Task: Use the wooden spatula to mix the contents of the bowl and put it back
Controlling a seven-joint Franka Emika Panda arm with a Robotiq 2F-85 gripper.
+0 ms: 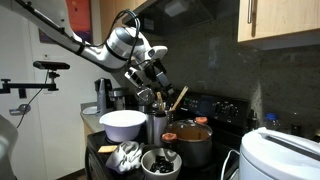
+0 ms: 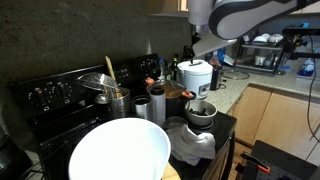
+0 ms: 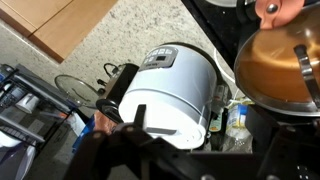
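Observation:
The wooden spatula (image 1: 178, 98) stands blade-up in a steel utensil canister (image 1: 160, 126) on the stove; it also shows in an exterior view (image 2: 110, 72). The small white bowl (image 1: 162, 161) with dark lumpy contents sits at the front of the stove, and in an exterior view (image 2: 200, 112) it is beside a crumpled cloth. My gripper (image 1: 155, 88) hangs above the canister and pot area, apart from the spatula, and looks open and empty. It also shows in an exterior view (image 2: 197, 47) and in the wrist view (image 3: 200, 140). The wrist view shows neither the spatula nor the bowl.
A large white mixing bowl (image 1: 123, 123) stands next to the canister. A steel pot (image 1: 190, 138) with orange contents sits behind the small bowl and shows in the wrist view (image 3: 285, 55). A white rice cooker (image 3: 170, 95) stands on the counter. A cloth (image 1: 125, 155) lies at the front.

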